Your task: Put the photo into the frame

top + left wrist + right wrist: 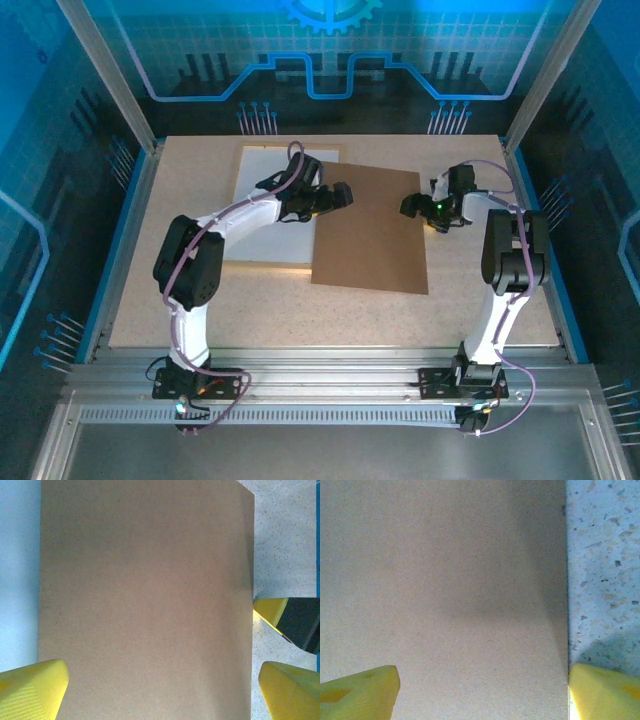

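the brown board (370, 225) lies flat mid-table, its left edge at or over the white mat (262, 215). the pale rim there looks like the frame (265, 263), probably left uncovered so it can be loaded. where the photo lies i cannot tell. the left claw (338, 195) hangs over the board's left part, spread wide. the right claw (412, 206) is spread too, one finger (600, 690) at the board's right edge, nothing pinched. the frame sits left of both.
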You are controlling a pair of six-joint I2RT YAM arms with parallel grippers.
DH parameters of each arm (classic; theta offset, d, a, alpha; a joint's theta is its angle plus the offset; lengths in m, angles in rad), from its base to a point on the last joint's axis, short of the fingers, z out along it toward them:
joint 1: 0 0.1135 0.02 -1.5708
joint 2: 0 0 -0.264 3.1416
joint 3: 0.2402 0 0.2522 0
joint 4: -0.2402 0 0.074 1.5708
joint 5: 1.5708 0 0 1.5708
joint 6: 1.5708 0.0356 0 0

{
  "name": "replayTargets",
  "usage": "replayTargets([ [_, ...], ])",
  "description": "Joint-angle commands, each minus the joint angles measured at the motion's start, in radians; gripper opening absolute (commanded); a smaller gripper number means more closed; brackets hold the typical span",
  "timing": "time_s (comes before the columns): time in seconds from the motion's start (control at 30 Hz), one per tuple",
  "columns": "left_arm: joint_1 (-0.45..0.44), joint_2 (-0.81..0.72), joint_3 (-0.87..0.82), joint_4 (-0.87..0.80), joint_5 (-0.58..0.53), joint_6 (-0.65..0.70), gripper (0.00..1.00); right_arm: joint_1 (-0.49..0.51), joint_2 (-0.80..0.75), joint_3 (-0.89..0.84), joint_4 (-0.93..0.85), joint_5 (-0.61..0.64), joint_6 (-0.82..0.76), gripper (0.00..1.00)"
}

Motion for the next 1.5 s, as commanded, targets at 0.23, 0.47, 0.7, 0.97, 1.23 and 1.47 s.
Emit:
replayTargets([
  [0.23,-0.005,0.051,-0.042,0.064,0.045,-0.034,0.99,-0.014,-0.004,-0.03,-0.097,-0.054,0.002,0.89],
  [0.47,-0.007,0.074,-0.046,0.063,0.038,-0.032,0.99,-0.02,-0.016,-0.031,-0.102,-0.052,0.001,0.89],
  [0.7,-0.006,0.078,-0.05,0.041,0.011,-0.015,0.99,-0.047,-0.037,-0.032,-0.114,-0.044,-0.01,0.89],
  [0.97,-0.006,0.088,-0.07,0.047,0.006,-0.015,0.99,-0.052,-0.028,-0.044,-0.106,-0.07,-0.017,0.9],
  [1.23,-0.005,0.107,-0.078,0.055,0.004,-0.018,0.99,-0.051,-0.019,-0.057,-0.084,-0.098,-0.001,0.9],
  [1.47,-0.004,0.111,-0.084,0.061,0.003,-0.018,0.99,-0.045,-0.01,-0.063,-0.065,-0.132,0.011,0.89],
])
